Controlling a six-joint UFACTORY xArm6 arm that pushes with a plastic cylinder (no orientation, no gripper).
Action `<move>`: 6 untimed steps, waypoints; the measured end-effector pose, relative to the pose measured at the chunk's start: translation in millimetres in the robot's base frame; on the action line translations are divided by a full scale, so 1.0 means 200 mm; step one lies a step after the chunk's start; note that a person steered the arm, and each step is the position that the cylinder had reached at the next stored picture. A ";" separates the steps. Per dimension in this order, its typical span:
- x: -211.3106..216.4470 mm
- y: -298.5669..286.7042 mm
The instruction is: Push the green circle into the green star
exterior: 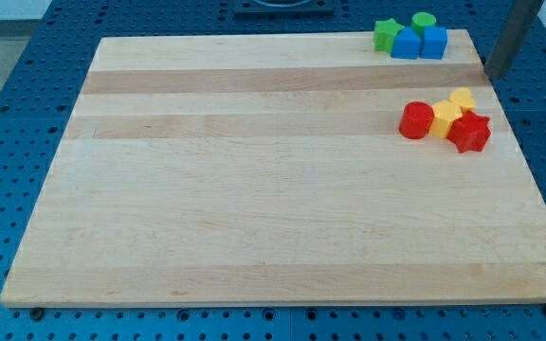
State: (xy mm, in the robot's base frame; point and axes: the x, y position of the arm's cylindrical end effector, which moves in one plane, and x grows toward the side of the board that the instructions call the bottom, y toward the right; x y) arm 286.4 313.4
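Note:
The green circle (424,21) sits at the view's top right corner of the wooden board, touching the blue cube (434,42) just below it. The green star (384,35) lies to the left, touching another blue block (406,44) that stands between it and the cube. My tip (494,75) is at the lower end of the dark rod, at the board's right edge, to the right of and below the green circle, apart from all blocks.
A red cylinder (415,120), a yellow block (445,119), a yellow heart-like block (462,98) and a red star (470,132) cluster below and left of the tip. The wooden board (254,189) lies on a blue perforated table (27,114).

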 end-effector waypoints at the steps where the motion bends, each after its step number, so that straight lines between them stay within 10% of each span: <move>1: -0.22 0.00; 6: -0.48 -0.44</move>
